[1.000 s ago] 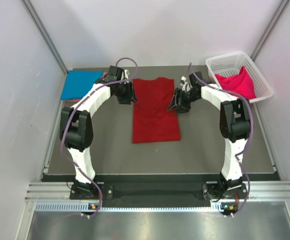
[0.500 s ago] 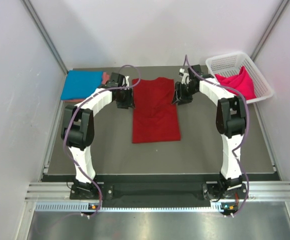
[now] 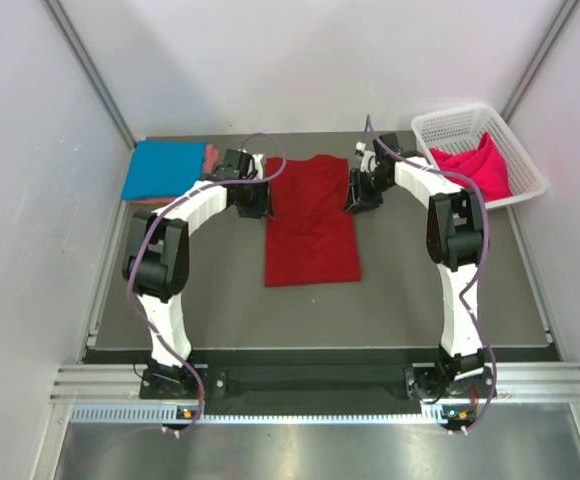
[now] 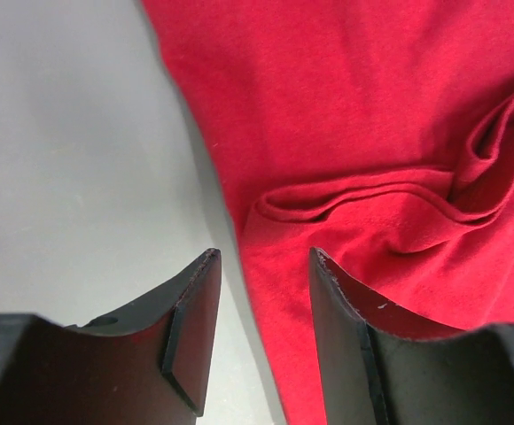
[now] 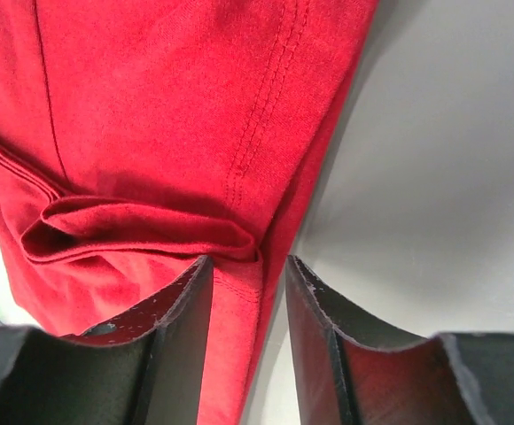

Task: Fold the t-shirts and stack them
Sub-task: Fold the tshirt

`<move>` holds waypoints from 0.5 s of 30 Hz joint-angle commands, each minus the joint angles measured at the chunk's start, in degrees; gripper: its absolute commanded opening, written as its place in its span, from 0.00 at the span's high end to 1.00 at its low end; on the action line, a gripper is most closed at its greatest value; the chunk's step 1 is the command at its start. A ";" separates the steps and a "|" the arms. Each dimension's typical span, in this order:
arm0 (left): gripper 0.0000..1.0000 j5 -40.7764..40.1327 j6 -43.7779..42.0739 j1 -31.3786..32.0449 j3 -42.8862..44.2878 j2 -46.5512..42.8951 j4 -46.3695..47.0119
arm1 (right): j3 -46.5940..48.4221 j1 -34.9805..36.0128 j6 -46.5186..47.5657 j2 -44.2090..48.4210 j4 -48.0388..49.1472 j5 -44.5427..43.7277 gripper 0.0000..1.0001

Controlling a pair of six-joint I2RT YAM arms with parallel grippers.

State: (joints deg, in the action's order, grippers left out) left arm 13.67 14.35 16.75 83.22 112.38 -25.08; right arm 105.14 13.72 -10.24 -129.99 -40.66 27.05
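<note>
Dark red t-shirt (image 3: pixel 310 230): left gripper (image 4: pixel 261 258) and right gripper (image 5: pixel 248 262), jaws parted, straddle its side edges.

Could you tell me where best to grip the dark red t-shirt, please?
Take the dark red t-shirt by both side edges about halfway along, from above, one gripper per side. It lies flat, and tucked folds there thicken the edge; the left gripper and right gripper straddle those edges, open.

The left hand (image 3: pixel 255 197) and right hand (image 3: pixel 360 190) flank the dark red t-shirt (image 3: pixel 312 225).
</note>
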 commanded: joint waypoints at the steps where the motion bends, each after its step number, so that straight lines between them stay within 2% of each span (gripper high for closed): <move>1: 0.51 1.35 -1.25 0.74 1.15 -0.32 4.51 | 3.05 -0.18 0.13 0.09 0.76 1.87 0.62; 15: 0.55 1.89 0.15 1.26 3.44 3.46 4.07 | 4.02 -0.18 -1.27 -1.14 1.20 3.89 0.66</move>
State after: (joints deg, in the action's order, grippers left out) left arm 14.37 14.52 17.80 84.12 115.55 -23.27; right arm 106.24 13.72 -11.16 -130.91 -40.32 29.71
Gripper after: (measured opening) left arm 0.458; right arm 0.346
